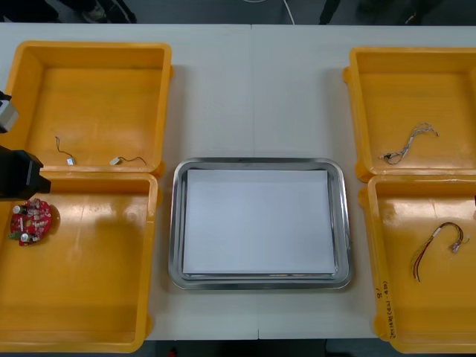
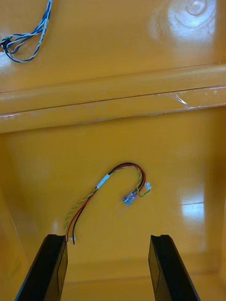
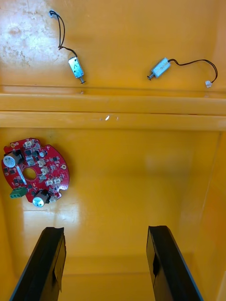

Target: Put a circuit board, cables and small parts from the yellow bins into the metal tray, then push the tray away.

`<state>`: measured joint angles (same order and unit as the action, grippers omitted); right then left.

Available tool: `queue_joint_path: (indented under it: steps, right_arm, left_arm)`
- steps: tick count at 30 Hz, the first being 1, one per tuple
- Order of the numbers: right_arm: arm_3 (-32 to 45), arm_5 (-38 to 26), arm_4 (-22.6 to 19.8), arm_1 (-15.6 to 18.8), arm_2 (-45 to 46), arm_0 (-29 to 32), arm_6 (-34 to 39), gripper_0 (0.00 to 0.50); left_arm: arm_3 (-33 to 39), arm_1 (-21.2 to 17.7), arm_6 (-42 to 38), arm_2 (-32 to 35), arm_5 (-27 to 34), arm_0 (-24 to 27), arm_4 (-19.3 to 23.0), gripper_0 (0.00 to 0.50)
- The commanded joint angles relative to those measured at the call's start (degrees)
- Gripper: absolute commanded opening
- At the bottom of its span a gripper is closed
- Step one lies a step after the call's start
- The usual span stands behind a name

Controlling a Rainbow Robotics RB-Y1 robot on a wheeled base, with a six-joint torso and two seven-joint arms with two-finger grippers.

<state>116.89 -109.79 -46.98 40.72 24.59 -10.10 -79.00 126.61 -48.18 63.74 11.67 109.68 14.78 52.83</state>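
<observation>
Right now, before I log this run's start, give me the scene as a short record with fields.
metal tray: between the bins, white inside, nothing in it
circuit board: left near bin
small metal parts: two, left far bin
blue and white cable: right far bin
red and yellow cable: right near bin
left gripper: open, over left near bin
right gripper: open, over red and yellow cable
</observation>
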Motion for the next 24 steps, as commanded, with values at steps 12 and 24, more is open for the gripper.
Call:
queue_joint_path:
  steps: [12, 24]
  right_arm:
    - [0.36, -0.21, 0.05, 2.70, -0.07, -0.89, 1.56, 0.500]
    - [0.36, -0.21, 0.05, 2.70, -0.07, -0.89, 1.56, 0.500]
  left_arm:
    - [1.54, -2.44, 4.11, 1.60, 0.32, -0.63, 0.44, 0.500]
    - [1.54, -2.44, 4.11, 1.60, 0.32, -0.63, 0.44, 0.500]
